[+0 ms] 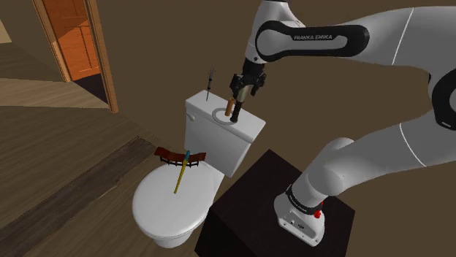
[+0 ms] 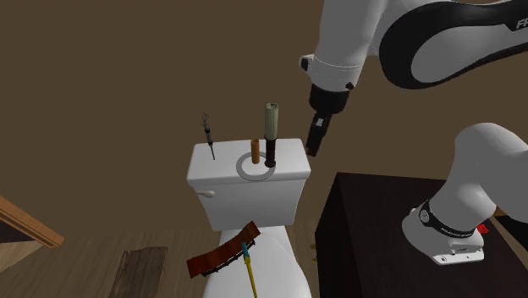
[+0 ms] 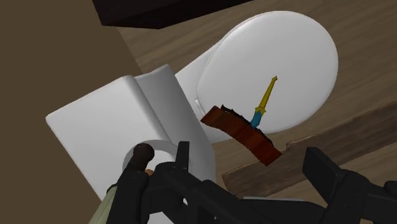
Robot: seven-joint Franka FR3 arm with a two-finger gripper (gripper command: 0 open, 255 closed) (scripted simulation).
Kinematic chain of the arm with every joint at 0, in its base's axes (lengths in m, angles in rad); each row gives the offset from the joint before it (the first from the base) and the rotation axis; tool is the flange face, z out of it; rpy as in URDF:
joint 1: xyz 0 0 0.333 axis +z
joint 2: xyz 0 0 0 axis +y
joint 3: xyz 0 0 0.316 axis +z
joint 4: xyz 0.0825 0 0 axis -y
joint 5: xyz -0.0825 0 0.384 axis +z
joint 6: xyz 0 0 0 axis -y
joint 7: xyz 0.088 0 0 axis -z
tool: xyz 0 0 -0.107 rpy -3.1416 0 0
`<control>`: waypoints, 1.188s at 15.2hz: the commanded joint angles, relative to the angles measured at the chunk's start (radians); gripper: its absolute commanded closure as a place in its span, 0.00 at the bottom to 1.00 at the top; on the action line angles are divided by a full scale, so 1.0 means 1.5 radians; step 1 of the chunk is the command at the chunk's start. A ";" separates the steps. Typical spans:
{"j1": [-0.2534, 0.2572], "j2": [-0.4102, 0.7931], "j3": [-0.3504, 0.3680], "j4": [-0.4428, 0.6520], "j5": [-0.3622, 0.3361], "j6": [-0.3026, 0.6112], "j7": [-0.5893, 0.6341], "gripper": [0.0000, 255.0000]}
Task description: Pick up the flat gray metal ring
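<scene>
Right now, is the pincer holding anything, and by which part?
Nothing is held: the pincer stands open, fingers clasping nothing, and the flat ring lies on the toilet tank.

A: How much of the flat pale ring (image 3: 167, 150) shows in the wrist view?
B: Just an arc; the black gripper (image 3: 251, 156) and a dark-capped tool (image 3: 141, 154) cover the rest.
A: And the thin dark tool (image 2: 208, 135) at the back corner of the tank (image 2: 254, 190)?
B: Too small to name. The toilet lid (image 2: 283, 262) runs off the second exterior view's bottom edge, the arm (image 2: 347, 42) off its top.
</scene>
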State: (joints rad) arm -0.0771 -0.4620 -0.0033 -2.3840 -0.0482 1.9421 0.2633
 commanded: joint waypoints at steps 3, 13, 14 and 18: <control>-0.013 0.090 -0.010 0.018 -0.001 0.071 0.016 0.00; -0.039 0.334 -0.035 0.114 0.013 0.214 0.050 0.00; -0.041 0.359 -0.037 0.128 0.017 0.224 0.052 0.00; -0.053 0.459 -0.045 0.190 0.031 0.259 0.060 0.00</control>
State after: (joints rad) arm -0.1518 0.1881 -0.0681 -2.1234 -0.0072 2.3172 0.3495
